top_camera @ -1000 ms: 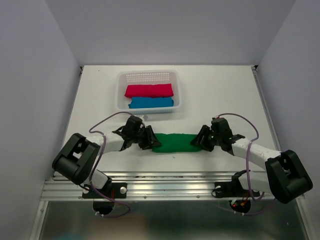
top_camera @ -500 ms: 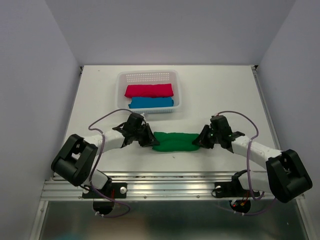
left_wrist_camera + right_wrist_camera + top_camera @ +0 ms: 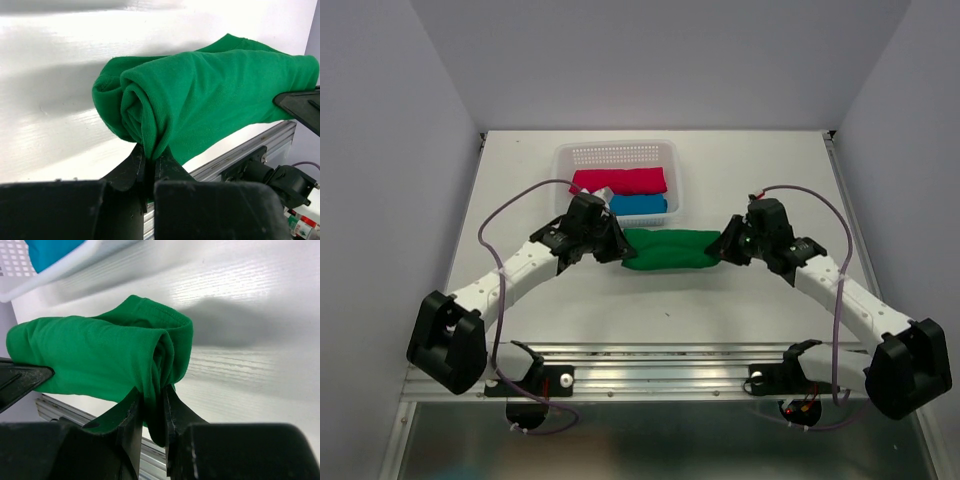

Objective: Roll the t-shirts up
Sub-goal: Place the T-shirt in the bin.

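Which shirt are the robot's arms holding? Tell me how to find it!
Look at the white table, then just in front of the white basket. A rolled green t-shirt stretches between the left pincer and the right pincer, each pinching one end. It alone is green and outside the basket; the pink shirt and blue shirt lie inside.

Plain green t-shirt (image 3: 667,249), crimson t-shirt (image 3: 635,180), blue t-shirt (image 3: 642,205)
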{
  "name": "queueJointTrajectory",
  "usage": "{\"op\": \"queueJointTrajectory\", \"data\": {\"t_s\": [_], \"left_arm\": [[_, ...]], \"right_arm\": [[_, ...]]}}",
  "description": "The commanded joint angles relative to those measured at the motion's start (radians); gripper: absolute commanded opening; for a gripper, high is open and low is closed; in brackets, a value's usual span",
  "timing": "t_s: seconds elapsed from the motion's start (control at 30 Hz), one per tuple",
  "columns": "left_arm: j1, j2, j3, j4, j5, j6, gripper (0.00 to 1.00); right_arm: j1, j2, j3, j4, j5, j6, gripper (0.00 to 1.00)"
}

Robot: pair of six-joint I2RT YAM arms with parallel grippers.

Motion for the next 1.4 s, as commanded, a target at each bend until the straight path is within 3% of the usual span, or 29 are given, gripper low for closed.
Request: {"op": "queueJointTrajectory", "data": {"t_s": [0.0,0.2,0.4,0.57,0.83,1.17,1.37], "left_arm": [[0.006,-0.04,0.118,-0.101,-0.047,0.057,0.0],[0.093,0.026,0.353,-0.237,-0.102,0.156,0.0],[0.208,0.164,0.616,-0.323,-0.145,0.248,0.0],[0.283,0.259,0.75,-0.332,-0.136,0.305,0.0],[0.386,0.371,0.746,-0.274,-0.09,0.35,0.0],[0.431,0.483,0.707,-0.249,-0.055,0.382,0.0],[0.44,0.485,0.642,-0.254,-0.065,0.405,0.0]], "right_arm": [[-0.003,-0.023,0.118,-0.041,0.021,-0.033,0.01],[-0.003,0.069,0.312,-0.06,0.038,-0.093,0.01],[-0.003,0.311,0.544,-0.057,0.026,-0.176,0.01],[-0.003,0.492,0.734,-0.02,0.004,-0.207,0.01],[-0.003,0.742,0.848,0.066,-0.065,-0.202,0.01],[0.029,0.892,0.974,0.042,-0.088,-0.21,0.01],[0.038,0.896,0.933,0.032,-0.047,-0.22,0.01]]}}
